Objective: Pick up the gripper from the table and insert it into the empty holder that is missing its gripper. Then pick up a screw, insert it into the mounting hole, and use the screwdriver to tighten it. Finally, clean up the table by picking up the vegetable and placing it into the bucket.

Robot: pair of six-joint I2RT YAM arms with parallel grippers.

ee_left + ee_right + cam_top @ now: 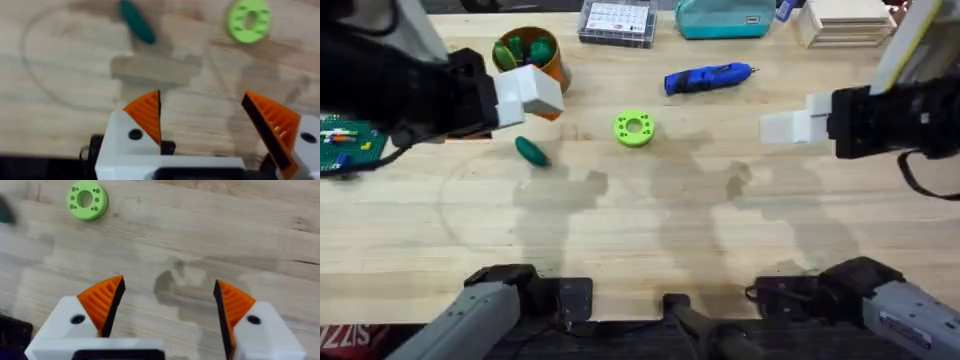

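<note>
My left gripper (542, 95) hangs open above the table (650, 235), just beside the orange bucket (529, 52). In its wrist view both white holders (125, 135) carry orange ribbed pads (146, 114). The dark green vegetable (531, 150) (136, 21) lies on the wood a little in front of it. My right gripper (786, 127) (167, 305) is open at the right, also with two orange pads (102, 300) and nothing between them. The blue screwdriver (708, 78) lies at the back centre. A loose gripper fingertip and a screw are out of view.
A bright green holed disc (633, 128) (248, 20) (86, 200) sits mid-table. Along the far edge stand a clear parts box (616, 22), a teal pouch (725, 18) and stacked wooden blocks (845, 22). A green circuit board (345, 142) lies at the left edge.
</note>
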